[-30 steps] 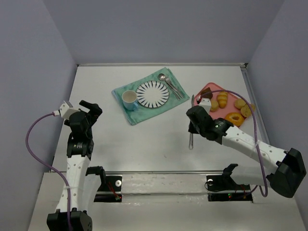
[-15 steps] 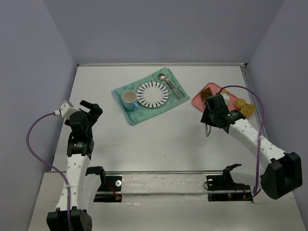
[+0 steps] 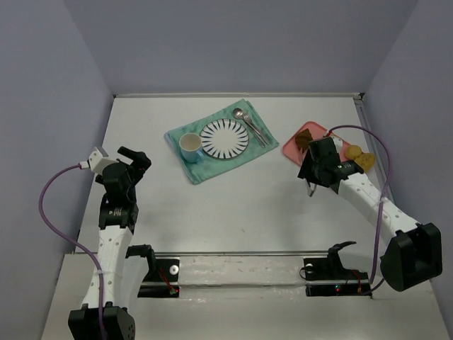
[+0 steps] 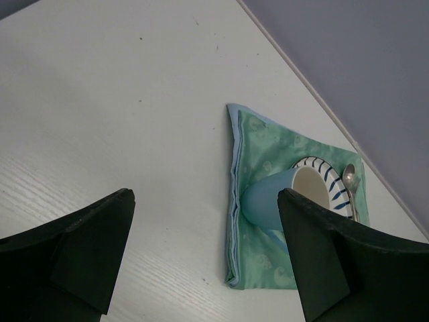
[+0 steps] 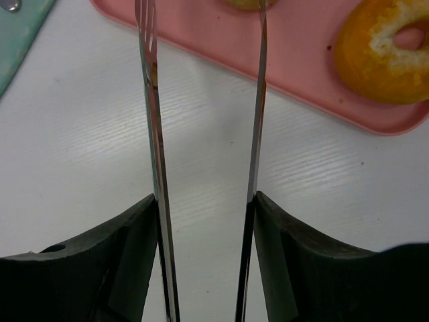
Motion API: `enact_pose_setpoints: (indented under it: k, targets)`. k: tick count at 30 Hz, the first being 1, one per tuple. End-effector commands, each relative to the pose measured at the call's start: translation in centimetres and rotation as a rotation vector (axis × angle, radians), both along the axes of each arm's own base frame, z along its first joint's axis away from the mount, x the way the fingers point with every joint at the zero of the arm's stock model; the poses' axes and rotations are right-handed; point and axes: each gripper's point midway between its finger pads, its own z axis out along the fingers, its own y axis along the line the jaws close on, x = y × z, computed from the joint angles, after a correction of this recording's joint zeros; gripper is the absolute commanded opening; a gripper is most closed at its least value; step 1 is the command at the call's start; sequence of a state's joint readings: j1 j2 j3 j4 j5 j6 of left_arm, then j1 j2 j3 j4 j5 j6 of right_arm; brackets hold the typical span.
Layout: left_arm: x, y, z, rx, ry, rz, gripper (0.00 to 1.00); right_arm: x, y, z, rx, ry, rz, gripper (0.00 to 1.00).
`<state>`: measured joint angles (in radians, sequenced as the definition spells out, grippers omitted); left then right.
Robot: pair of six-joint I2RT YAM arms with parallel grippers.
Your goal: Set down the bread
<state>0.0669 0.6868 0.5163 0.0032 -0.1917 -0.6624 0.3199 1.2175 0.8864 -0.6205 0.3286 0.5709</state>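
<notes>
My right gripper (image 3: 316, 168) (image 5: 201, 201) is part open and holds a pair of metal tongs (image 5: 153, 100), whose two arms stay spread and reach over the near edge of the pink tray (image 5: 201, 30) (image 3: 291, 146). A golden sliver (image 5: 244, 3) shows at the top edge between the tong tips; I cannot tell whether it is the bread. In the top view my arm hides the bread's place on the tray. The ring donut (image 5: 389, 50) lies on the tray to the right of the tongs. My left gripper (image 3: 134, 159) (image 4: 204, 201) is open and empty at the far left.
A green mat (image 3: 205, 166) (image 4: 258, 201) carries a blue cup (image 3: 190, 145) (image 4: 268, 201), a striped plate (image 3: 224, 138) and a spoon (image 3: 241, 113). A brown cake piece (image 3: 306, 137) and tan cookies (image 3: 361, 159) lie on the tray.
My right arm has carried the tongs from the middle of the table to the right, up to the pink tray. The left arm has not moved.
</notes>
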Motion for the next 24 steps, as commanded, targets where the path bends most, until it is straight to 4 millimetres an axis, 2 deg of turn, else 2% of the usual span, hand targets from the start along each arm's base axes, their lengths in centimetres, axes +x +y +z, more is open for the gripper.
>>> enact_pose_setpoints:
  k: [1, 12, 17, 18, 21, 24]
  targets:
    - [0.6, 0.2, 1.4, 0.009, -0.049, 0.004, 0.99, 0.8, -0.9, 3.7, -0.004, -0.144, -0.022, 0.61]
    - [0.6, 0.2, 1.3, 0.010, -0.044, 0.005, 0.99, 0.8, -2.3, 3.1, -0.051, -0.106, -0.068, 0.61]
    - [0.6, 0.1, 1.3, 0.009, -0.044, 0.001, 0.99, 2.0, -3.6, 0.8, -0.056, -0.071, -0.115, 0.61]
    - [0.6, 0.1, 1.3, 0.009, -0.046, 0.001, 0.99, 2.9, -3.3, 0.7, -0.032, -0.095, -0.105, 0.60]
    - [0.6, 0.0, 1.3, 0.009, -0.045, -0.004, 0.99, 3.7, -1.9, -0.2, 0.013, -0.096, -0.048, 0.54]
    - [0.6, 0.0, 1.4, 0.011, -0.050, -0.006, 0.99, 3.9, -2.2, 0.1, 0.008, -0.111, -0.045, 0.49]
